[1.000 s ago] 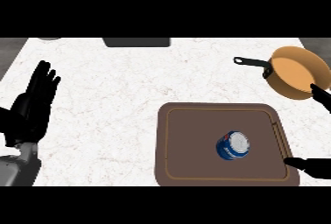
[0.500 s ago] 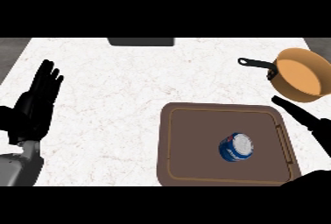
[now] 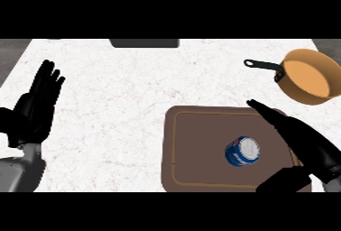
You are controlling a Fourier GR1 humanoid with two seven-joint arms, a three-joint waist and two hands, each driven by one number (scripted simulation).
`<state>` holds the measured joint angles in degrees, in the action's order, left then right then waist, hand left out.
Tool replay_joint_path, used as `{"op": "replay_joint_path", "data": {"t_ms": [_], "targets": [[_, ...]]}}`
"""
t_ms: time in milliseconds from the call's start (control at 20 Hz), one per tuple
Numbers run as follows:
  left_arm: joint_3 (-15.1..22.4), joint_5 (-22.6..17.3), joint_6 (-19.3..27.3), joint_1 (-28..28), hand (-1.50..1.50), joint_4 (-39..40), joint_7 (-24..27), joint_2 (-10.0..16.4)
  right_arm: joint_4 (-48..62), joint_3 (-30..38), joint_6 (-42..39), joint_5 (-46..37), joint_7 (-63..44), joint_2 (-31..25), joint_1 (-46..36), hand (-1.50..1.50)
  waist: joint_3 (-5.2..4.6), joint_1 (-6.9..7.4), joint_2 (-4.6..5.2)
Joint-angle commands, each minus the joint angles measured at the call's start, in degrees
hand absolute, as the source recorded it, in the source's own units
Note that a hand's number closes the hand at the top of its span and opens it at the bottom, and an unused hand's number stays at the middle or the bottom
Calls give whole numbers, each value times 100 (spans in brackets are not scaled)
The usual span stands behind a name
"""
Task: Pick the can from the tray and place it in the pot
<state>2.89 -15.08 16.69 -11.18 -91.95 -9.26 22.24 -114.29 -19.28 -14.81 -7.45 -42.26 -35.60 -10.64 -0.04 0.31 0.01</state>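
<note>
Lying within the brown tray [image 3: 174, 149], right of its centre, is the blue can [image 3: 241, 151]. Its pale round end faces the head view, and the blue side wall shows below and left of that end. Whether the can stands upright or leans cannot be determined.

The tray sits on the white marbled worktop [image 3: 126, 90], toward the lower right of the view.

The right hand [image 3: 303, 140] extends over the tray's right rim, just beside the can and apart from it. Its fingers [image 3: 268, 113] are straight and held together, pointing up and to the left. The thumb is spread away from them, near the tray's lower right corner. This hand holds nothing.

The orange pot [image 3: 311, 76] stands on the worktop beyond the tray's upper right corner, apart from the tray. Its black handle points left.

The left hand [image 3: 34, 113] rests at the view's left edge, fingers straight and pointing up, holding nothing.

A dark rectangular object [image 3: 145, 43] lies at the worktop's far edge.
</note>
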Motion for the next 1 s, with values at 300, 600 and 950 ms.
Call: {"op": "replay_joint_path", "data": {"t_ms": [300,600,950], "targets": [[-2,443,122,-290,0,-149,-526,-333,306,-297,-280,-1124,-162,575,449,-150,5,-48,-5],[-312,536,-371,212,0,-135,-5,-495,527,61,-543,-1488,220,989,560,-150,4,-34,-3],[-479,581,-509,-9,0,-217,-409,-561,853,-159,-669,-2101,26,1590,423,-150,4,-32,-5]]}}
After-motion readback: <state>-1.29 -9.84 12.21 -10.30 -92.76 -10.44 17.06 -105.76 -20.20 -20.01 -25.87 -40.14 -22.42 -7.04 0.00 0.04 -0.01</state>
